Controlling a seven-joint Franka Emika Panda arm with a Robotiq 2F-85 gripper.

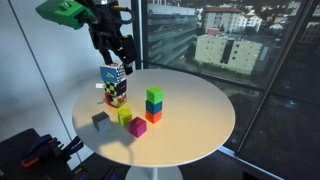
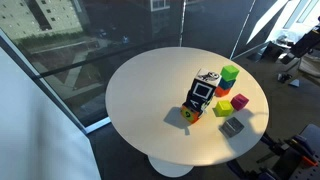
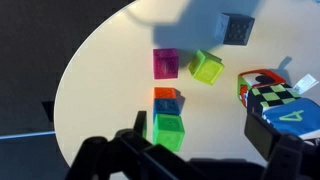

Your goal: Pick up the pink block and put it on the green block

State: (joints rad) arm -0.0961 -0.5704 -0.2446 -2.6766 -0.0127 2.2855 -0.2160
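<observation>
The pink block (image 3: 166, 63) lies on the white table (image 3: 100, 80), just beside a lime cube (image 3: 207, 67) and near the green block (image 3: 168, 130). Every view clearly shows the green block (image 1: 155, 96) topping a stack. The end effector (image 3: 190, 165) hangs wide open and empty, its dark fingers cut off by the wrist view's lower edge.

The round surface (image 3: 120, 90) is looking like smooth white laminate, mostly matt and catching just a soft sheen. The pink block (image 3: 166, 63) and green block (image 3: 168, 130) are coming across as smooth and flat-coloured, slightly satin. Plastic or painted wood, can't tell. The checkered box (image 3: 275, 100) is showing a glossy printed skin. The fingers (image 3: 100, 158) are looking like matt black plastic.
</observation>
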